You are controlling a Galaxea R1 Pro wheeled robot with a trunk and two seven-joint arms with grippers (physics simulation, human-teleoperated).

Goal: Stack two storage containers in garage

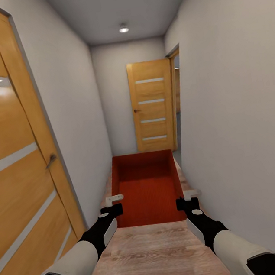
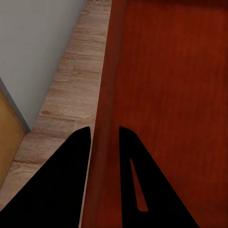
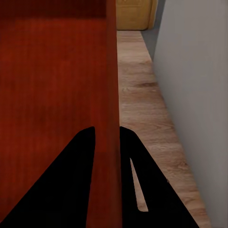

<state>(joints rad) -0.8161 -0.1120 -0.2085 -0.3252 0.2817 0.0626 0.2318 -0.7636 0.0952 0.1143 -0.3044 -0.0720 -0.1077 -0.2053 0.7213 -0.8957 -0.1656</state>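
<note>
A narrow corridor with pale walls (image 1: 234,110) and a wood-plank floor (image 1: 154,257) is seen from the head view, closed at its far end by a light wooden door (image 1: 152,107), with a second such door (image 1: 12,150) close along the left side. One red-orange storage container (image 1: 147,188) is carried low in front of the trunk, open side up, held off the planks between both arms. The left tool (image 1: 113,204) is clamped on the container's left wall, which is seen in the left wrist view pinched between the two dark fingers (image 2: 61,185); the right tool (image 1: 189,199) is likewise clamped on the right wall, one finger (image 3: 71,180) inside and one outside. A transport step is judged to be in hand, with the garage not yet reached. Since little room is left on either side, the container or an elbow could be knocked against a wall or door frame, and the thin-wall grips could be twisted loose by any uneven arm motion.
</note>
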